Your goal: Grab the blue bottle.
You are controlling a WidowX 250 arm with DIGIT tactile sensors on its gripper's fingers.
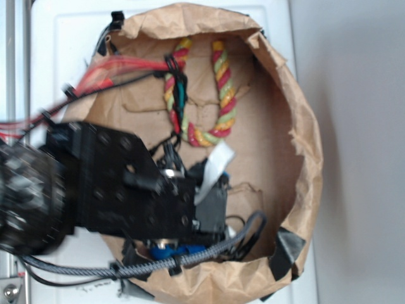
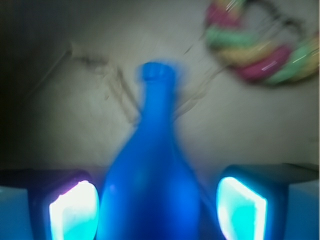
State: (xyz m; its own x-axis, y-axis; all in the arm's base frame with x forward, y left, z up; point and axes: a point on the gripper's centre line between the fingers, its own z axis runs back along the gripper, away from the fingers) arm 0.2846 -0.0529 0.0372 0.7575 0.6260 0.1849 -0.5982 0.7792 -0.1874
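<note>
Blue bottle (image 2: pixel 150 175) between the spread fingers (image 2: pixel 75 210) of the gripper (image 2: pixel 157 210), rope (image 2: pixel 260 55) beyond, well apart.

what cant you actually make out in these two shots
- Blue bottle: in the exterior view the arm hides all but a blue sliver; in the wrist view its base is cut off by the bottom edge.
- Gripper: pads flank the bottle with gaps, but blur leaves contact unclear; hidden under the arm in the exterior view.
- Rope: blurred and cropped at the wrist view's top right.
</note>
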